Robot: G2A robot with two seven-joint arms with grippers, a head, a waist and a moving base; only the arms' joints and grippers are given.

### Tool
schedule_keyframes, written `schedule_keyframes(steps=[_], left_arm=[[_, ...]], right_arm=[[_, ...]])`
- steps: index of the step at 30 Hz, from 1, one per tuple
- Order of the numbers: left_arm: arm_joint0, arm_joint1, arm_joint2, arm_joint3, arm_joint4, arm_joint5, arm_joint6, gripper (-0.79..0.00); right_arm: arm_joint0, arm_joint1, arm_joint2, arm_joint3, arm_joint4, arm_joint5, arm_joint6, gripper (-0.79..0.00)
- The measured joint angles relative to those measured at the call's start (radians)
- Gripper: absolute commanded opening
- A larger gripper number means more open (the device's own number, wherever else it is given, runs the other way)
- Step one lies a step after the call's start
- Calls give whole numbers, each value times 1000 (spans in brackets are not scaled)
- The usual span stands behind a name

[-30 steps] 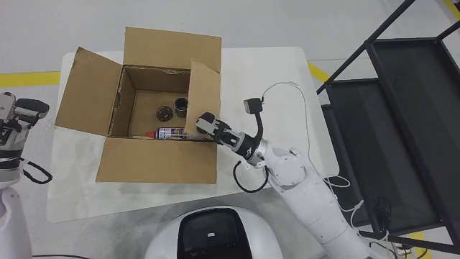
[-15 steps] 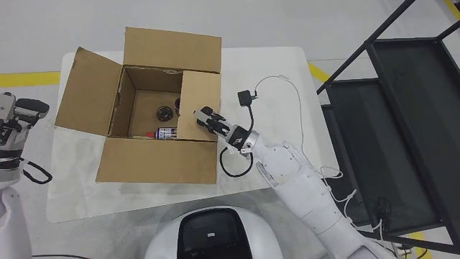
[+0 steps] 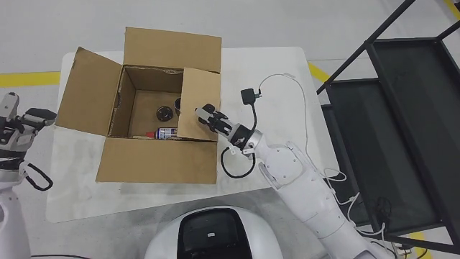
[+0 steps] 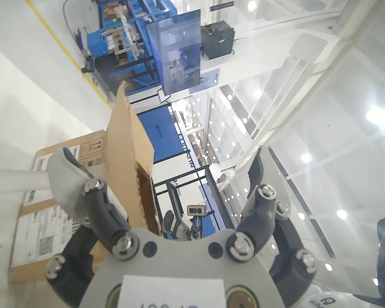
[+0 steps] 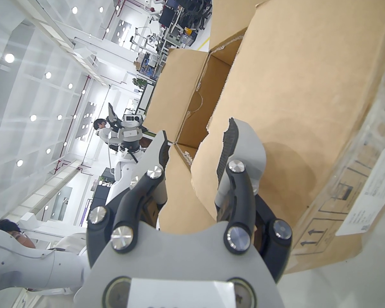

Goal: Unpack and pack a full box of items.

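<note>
Top view, box (image 3: 154, 160): open on the white surface (image 3: 277, 79), toward its 9 o'clock side; three flaps are folded out.
Top view, right flap (image 3: 199, 101): is folded in from the box's 3 o'clock wall and lies over part of the opening.
Top view, contents: a labelled tube (image 3: 169, 132) lies along the 6 o'clock wall with its long axis running 9 to 3; two dark round items (image 3: 172, 108) sit at its 12 o'clock.
Top view, right hand (image 3: 208, 115): at the flap's lower corner. The tube lies just at its 9 o'clock, partly under the flap.
Top view, left hand (image 3: 21, 126): off the surface at 9 o'clock, well apart from the box.
Left wrist view, left hand (image 4: 160, 165): fingers spread, nothing between them; the box's outer side is beyond.
Right wrist view, right hand (image 5: 200, 136): fingers apart, straddling the flap's torn corner; contact cannot be told.
Judgement: the right hand is far nearer, and is probably folding the flap inward to close the box, with the tube staying inside.
</note>
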Motion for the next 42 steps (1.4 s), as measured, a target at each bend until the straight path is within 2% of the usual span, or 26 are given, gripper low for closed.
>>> schedule_keyframes(steps=[3, 13, 17, 22, 26, 27, 29, 30, 32, 42], left_arm=[[-8, 3, 15, -11, -37, 60, -47, 0], [-43, 5, 67, -45, -62, 66, -53, 0], [-43, 7, 82, -83, -63, 57, -70, 0], [-39, 8, 117, -131, -37, 65, -77, 0], [-40, 7, 160, -156, -6, 65, -67, 0], [-42, 7, 175, -159, 6, 66, -64, 0], [-47, 7, 204, -162, 30, 66, -58, 0], [-50, 6, 217, -162, 39, 67, -56, 0], [-55, 6, 245, -157, 64, 71, -47, 0], [-84, 5, 343, -97, 188, 68, 0, 0]], right_arm=[[-5, 1, 4, -7, 10, -2, -1, -496], [-1, 1, -5, -14, 4, 24, 1, -465], [-9, 3, 10, -18, 13, 19, -1, -431], [-29, 9, 34, -27, 24, 8, 2, -446], [-52, 14, 56, -46, 29, -2, 5, -416], [-61, 16, 64, -53, 30, -6, 5, -400], [-81, 20, 79, -67, 35, -16, 5, -259], [-92, 22, 88, -73, 40, -22, 7, -215], [-122, 27, 114, -90, 52, -41, 8, 0], [-292, 57, 265, -191, 141, -143, 47, 0]])
